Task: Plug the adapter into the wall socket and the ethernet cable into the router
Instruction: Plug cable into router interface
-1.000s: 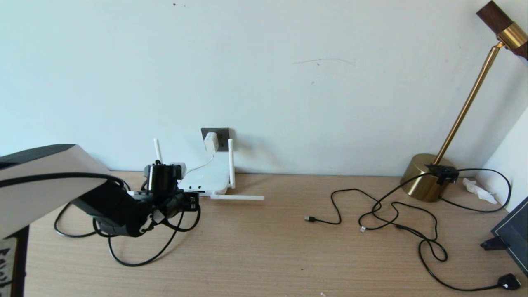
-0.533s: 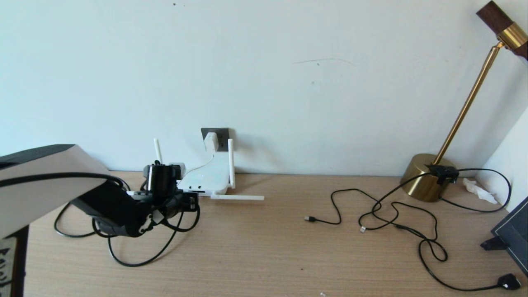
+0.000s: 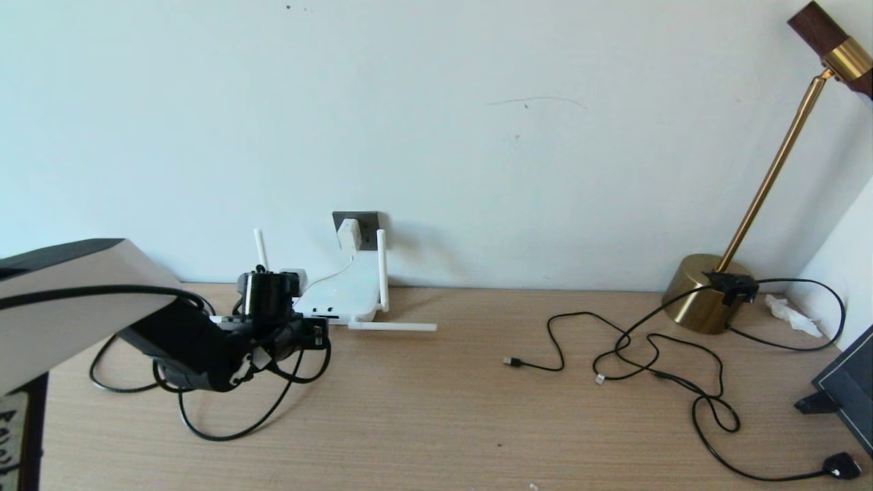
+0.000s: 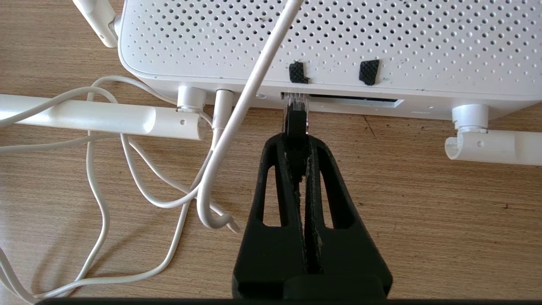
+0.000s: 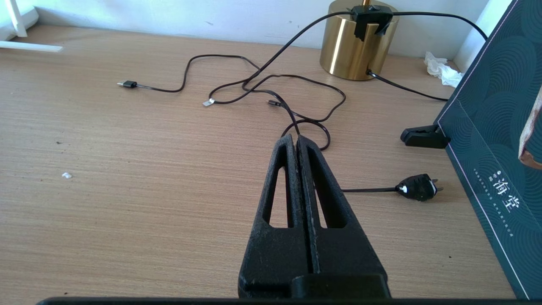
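Left end effector (image 4: pixel 296 146) pinches the ethernet cable (image 4: pixel 295 123) at the router (image 4: pixel 322 42) port, aligned for insertion; right end effector (image 5: pixel 296 142) pressed together, idle.

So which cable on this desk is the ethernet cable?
Start at the wall socket; the white router lies on the desk just below it. The ethernet cable loops on the desk to its left, its clear-tipped connector held at the router's port slot by the left end effector. It is thicker than the black cables near the lamp.
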Robot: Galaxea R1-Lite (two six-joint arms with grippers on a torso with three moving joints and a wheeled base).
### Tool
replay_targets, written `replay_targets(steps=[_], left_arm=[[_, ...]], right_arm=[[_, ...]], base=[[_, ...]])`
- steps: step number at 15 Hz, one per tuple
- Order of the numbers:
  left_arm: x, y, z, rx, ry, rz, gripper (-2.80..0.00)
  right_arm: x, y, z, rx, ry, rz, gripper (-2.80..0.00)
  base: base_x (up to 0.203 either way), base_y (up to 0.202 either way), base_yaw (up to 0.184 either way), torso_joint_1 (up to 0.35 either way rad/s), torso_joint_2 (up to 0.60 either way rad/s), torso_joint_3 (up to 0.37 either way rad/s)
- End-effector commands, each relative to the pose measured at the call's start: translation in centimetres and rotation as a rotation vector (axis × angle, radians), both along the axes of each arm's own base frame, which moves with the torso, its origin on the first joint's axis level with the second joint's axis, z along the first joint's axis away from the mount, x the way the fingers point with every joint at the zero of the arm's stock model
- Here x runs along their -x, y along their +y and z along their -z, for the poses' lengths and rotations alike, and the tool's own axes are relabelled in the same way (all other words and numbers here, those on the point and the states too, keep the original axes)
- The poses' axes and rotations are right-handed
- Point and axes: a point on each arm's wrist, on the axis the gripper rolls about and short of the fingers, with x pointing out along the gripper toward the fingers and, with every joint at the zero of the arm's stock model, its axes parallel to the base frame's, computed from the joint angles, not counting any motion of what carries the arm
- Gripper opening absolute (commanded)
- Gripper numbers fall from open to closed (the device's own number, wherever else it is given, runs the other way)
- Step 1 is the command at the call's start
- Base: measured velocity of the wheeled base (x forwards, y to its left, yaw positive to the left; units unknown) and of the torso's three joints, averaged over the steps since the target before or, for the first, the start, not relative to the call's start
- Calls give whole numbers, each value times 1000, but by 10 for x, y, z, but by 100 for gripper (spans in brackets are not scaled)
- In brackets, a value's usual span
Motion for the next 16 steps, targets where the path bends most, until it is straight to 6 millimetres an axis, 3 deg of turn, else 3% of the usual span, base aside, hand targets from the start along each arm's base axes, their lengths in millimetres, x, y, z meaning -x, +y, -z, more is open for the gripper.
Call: replay_targets(steps=[1, 16], left_arm=[[-1, 0, 1, 0, -2, -2, -280], [-3, -2, -1, 0, -10, 2, -280]], right_arm=[[0, 0, 0, 1, 0, -1, -280], [0, 0, 0, 1, 0, -1, -280]], base=[[0, 0, 0, 0, 0, 0], [0, 0, 0, 0, 0, 0]])
